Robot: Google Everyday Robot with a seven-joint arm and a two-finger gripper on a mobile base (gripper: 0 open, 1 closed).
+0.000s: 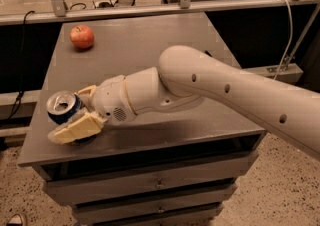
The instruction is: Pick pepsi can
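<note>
The pepsi can [62,106] is blue with a silver top and stands near the table's front left corner. My gripper [75,112] reaches in from the right and sits around it. One cream finger [86,90] is behind the can, and the other finger [75,129] lies across its front lower side, above the can's base. The fingers are drawn in against the can, which seems to lean slightly left. My white arm [210,82] crosses the table from the right.
A red apple [82,36] sits at the far left of the grey table [150,40]. A metal rail [165,6] runs behind the table. Drawers [157,184] are below its front edge.
</note>
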